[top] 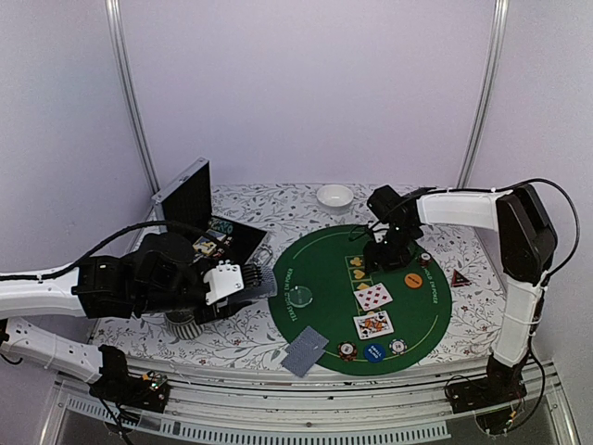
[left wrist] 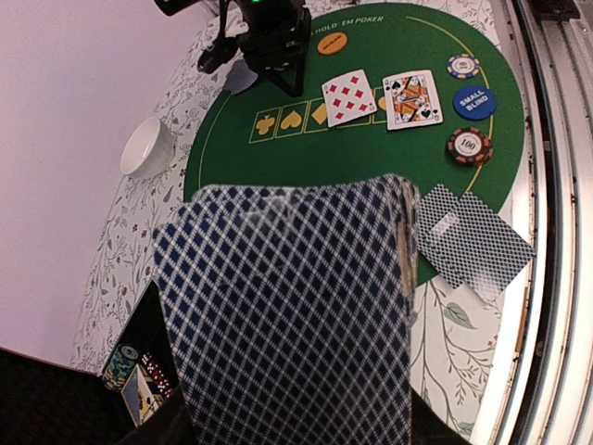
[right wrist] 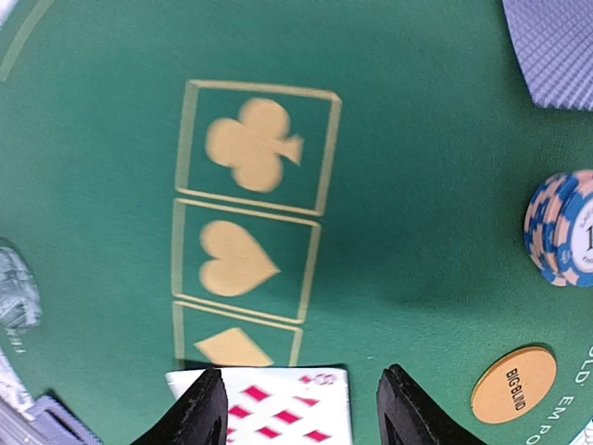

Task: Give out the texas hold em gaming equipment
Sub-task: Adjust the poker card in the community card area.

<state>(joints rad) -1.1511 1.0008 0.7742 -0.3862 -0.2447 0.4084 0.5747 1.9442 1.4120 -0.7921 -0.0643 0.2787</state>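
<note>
Top external: left gripper (top: 252,281) closed on the deck (top: 266,281), beside the green mat (top: 320,269); right gripper (top: 382,248) over the mat.
Left wrist: deck foremost; two face-up cards (left wrist: 411,99) beyond.
Right wrist: fingers (right wrist: 199,413) parted, empty, straddling the diamonds card (right wrist: 278,408).
We judge community dealing in hand; next, shifting the diamonds card on the mat.

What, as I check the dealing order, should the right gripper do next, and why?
Probably close the open right gripper on the face-up red-diamond card and shift it into place on the mat: the gold club and heart boxes lie bare.
</note>
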